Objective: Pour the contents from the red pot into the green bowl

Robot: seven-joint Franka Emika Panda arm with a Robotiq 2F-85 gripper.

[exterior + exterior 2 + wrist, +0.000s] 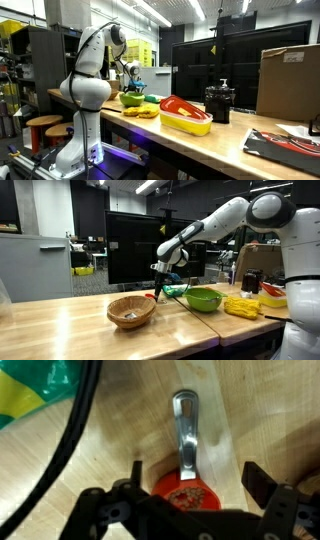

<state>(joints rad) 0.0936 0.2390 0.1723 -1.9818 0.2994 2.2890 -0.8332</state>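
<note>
Wooden table (60,330) with wicker basket (131,311), red-and-yellow basin (186,116), black jar (219,103) and cardboard box (290,80); round stool (45,123) nearby.

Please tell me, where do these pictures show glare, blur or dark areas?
Wrist view: soft focus, with white glare along the shiny metal handle of the small red pot. In an exterior view the bright ceiling strip lights blow out and the black monitors lose detail. In an exterior view the pale wooden table carries a soft sheen and the round lime-green bowl is evenly lit.
</note>
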